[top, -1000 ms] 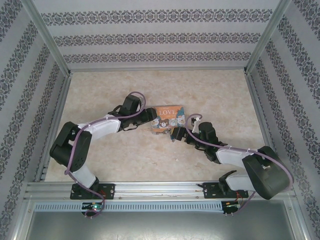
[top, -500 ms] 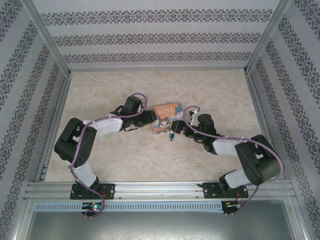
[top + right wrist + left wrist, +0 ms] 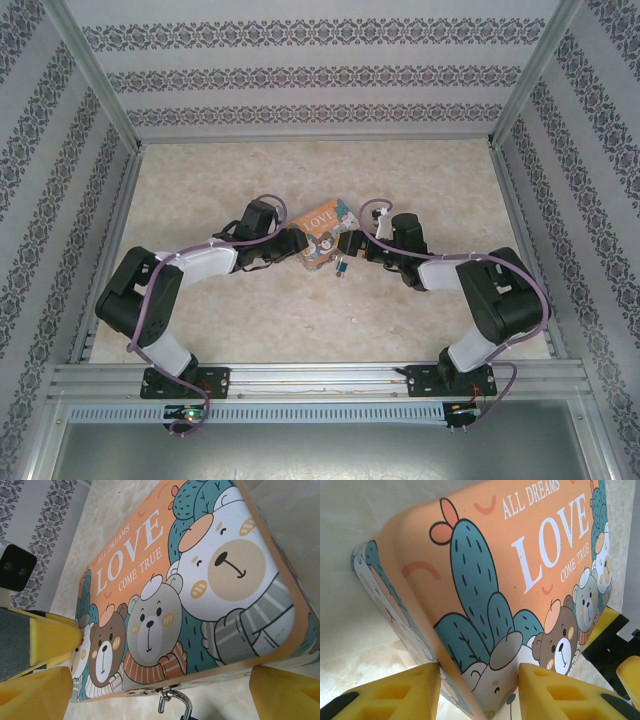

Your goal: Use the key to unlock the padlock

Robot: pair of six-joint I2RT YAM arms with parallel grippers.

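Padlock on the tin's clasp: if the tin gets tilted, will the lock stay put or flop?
Probably flops: the padlock hangs by a thin silver shackle looped through the clasp of the tin box, so it should swing freely. It looks tiny beside the tin, so likely light and fiddly to pinch. The smooth metal loop may be slippery.

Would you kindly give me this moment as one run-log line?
left gripper: partly open around orange LOVE-printed tin box, left end | right gripper: straddling box's lock edge, grip unclear | tiny teal-blue padlock: hanging from box hasp
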